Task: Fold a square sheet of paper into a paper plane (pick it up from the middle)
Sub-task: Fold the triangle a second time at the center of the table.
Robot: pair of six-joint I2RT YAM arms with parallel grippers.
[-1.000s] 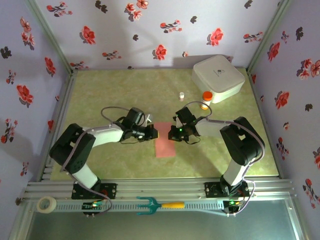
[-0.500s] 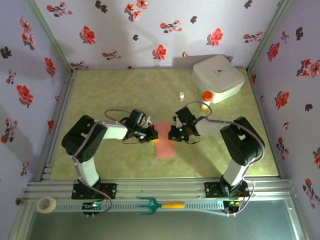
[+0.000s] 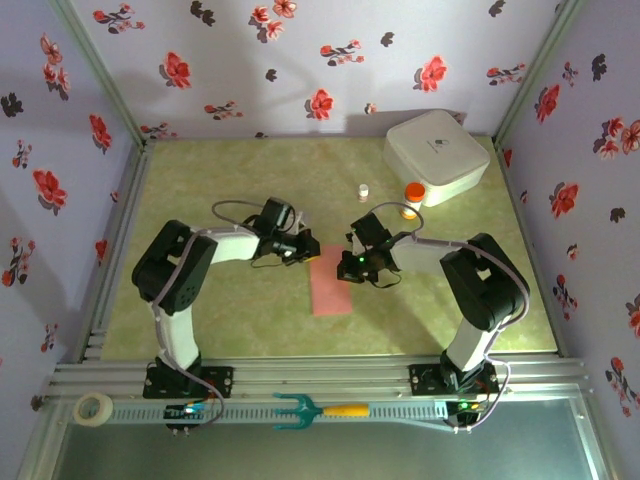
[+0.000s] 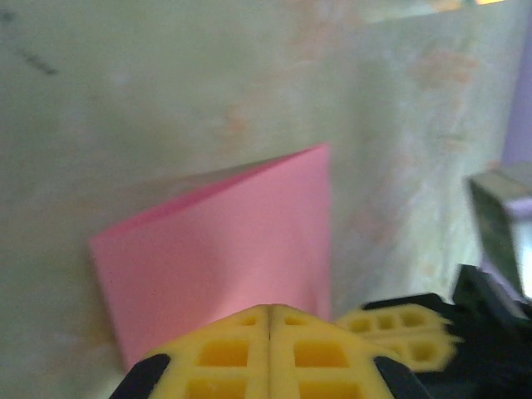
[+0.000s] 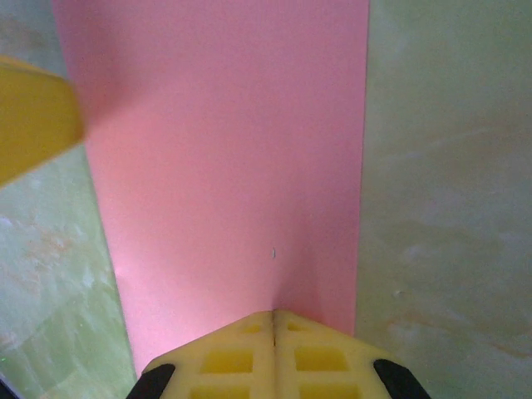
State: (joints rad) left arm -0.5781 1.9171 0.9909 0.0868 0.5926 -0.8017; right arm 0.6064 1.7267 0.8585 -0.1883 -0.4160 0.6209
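The square sheet of paper (image 3: 331, 290) is salmon pink and lies flat on the green mat as a narrow upright rectangle. My left gripper (image 3: 311, 252) is shut, its yellow tips (image 4: 270, 309) resting on the sheet (image 4: 216, 249) near its far left corner. My right gripper (image 3: 344, 266) is also shut, with its tips (image 5: 273, 314) down on the sheet (image 5: 224, 166) by the right edge. The left finger (image 5: 33, 116) shows at the side of the right wrist view. A paper plane is out of view.
A white rounded box (image 3: 436, 155) stands at the back right, with an orange-capped bottle (image 3: 412, 198) and a small white bottle (image 3: 363, 192) in front of it. A teal fork (image 3: 320, 410) and a tape roll (image 3: 93, 408) lie on the near rail. Floral walls enclose three sides.
My left gripper has slid from the sheet's left edge towards its far left corner, and the left elbow has swung in. The right arm has stayed put.
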